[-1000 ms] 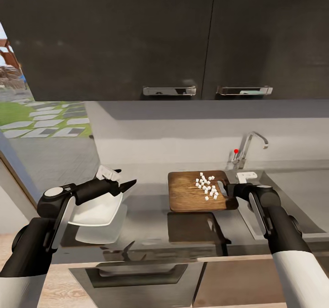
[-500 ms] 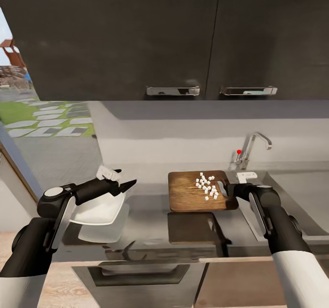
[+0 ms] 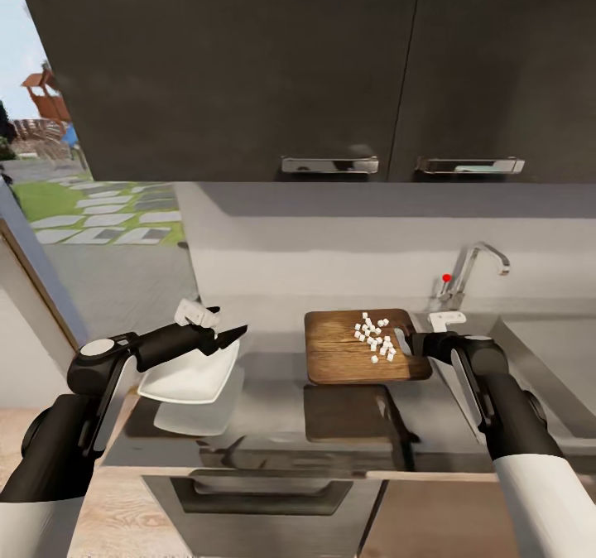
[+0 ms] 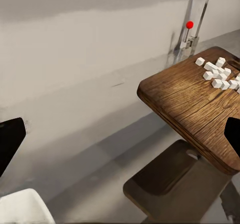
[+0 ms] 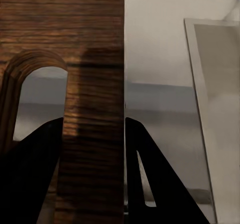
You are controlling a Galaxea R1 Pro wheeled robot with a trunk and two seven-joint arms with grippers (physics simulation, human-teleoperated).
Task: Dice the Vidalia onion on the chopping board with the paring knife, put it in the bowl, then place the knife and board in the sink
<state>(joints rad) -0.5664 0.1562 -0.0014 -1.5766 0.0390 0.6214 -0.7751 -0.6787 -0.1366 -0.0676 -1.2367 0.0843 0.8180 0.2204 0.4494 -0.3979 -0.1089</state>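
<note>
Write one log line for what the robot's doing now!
left gripper: empty | right gripper: grips chopping board | diced onion: on board

left gripper point(image 3: 225, 334) open; right gripper point(image 3: 408, 343) closed on the board's handle, arm bent.

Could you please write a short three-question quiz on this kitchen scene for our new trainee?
1. True or false: the diced onion lies on the chopping board.
2. What does the left gripper hold? A) paring knife B) nothing C) tap
3. Fill in: the right gripper is clamped on the board's ____ end.

Key: 1 true. 2 B. 3 handle; its fingers straddle the strip beside the slot.
</note>
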